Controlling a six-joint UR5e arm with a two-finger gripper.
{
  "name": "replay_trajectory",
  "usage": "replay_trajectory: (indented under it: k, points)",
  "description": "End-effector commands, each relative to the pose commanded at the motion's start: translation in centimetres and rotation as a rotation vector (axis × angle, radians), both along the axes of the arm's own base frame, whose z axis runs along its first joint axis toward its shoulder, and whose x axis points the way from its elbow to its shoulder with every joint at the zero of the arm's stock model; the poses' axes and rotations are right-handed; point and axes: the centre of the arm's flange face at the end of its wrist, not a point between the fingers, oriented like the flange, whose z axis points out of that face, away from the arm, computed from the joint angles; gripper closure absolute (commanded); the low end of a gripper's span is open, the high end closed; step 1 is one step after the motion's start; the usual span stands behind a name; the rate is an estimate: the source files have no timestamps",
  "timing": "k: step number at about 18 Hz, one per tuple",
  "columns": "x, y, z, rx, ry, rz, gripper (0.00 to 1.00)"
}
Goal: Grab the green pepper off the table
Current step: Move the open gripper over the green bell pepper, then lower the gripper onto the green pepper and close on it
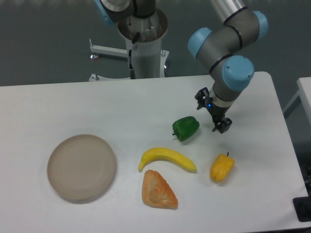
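Note:
The green pepper [185, 128] is small, glossy and dark green, and lies on the white table [97, 111] right of centre. My gripper [213, 114] hangs just to the right of the pepper, above the tabletop, apart from it. Its two dark fingers [222, 125] stand spread with nothing between them, so it is open and empty.
A yellow banana [167, 158] lies below the green pepper. A yellow-orange pepper [221, 167] lies below the gripper. An orange pastry-like piece [158, 190] sits near the front edge. A round beige plate [81, 168] stands at the left. The arm's base [144, 43] rises behind the table.

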Motion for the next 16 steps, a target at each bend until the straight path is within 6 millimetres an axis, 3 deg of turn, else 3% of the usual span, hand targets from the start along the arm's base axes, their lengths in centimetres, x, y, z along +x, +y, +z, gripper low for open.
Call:
replay_trajectory:
  k: [7,16]
  points:
    - [2.6,1.2,-1.1,0.014,0.017,0.000,0.00]
    - [3.9,1.1,-2.2,0.029,0.028,-0.029,0.00]
